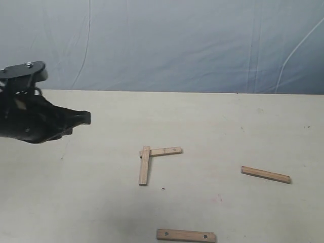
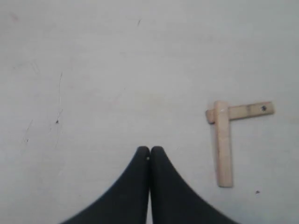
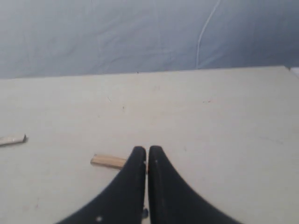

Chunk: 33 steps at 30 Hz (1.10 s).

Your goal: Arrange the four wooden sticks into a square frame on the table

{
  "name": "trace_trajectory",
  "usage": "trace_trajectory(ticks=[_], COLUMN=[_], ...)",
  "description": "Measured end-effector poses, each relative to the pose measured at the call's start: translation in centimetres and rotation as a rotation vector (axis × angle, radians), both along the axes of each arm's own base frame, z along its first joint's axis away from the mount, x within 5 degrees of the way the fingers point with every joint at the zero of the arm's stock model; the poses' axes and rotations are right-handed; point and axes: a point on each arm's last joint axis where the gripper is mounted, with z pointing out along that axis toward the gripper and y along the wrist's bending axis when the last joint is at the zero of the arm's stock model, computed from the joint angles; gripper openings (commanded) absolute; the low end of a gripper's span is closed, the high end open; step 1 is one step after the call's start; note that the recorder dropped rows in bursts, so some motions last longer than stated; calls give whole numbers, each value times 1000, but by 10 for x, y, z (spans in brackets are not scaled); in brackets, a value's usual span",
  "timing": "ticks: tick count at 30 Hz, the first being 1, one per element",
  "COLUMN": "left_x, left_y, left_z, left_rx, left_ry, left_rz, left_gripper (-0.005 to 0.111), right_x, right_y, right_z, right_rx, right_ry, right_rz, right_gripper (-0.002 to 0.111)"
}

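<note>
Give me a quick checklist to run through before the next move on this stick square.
1. L corner formed: ok. The side stick and top stick overlap at one end.
2. Remaining sticks free: ok. The right stick and front stick lie flat and alone on the table.
3. Left end effector empty: ok, shut on nothing.
4. Right end effector open to grasp: not ok, shut.
5. Right end effector's height above the table: cannot tell.
</note>
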Motion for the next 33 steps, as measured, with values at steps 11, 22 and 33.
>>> trace_trajectory(ticks=[11, 22, 33], left_x=[-128, -206, -207], left_y=[37, 71, 70], left_z=[0, -19, -21], left_rx=[-201, -363, -315], left_ry=[-445, -864, -866], left_rz=[16, 24, 3], left_gripper=[0, 0, 0], right_x=[-1, 60, 247], right_y=[-9, -3, 33], right_z=[36, 140, 114], right_rx=[515, 355, -449], right_ry=[-398, -695, 537], right_rz=[-82, 11, 49], right_gripper=[1, -1, -1])
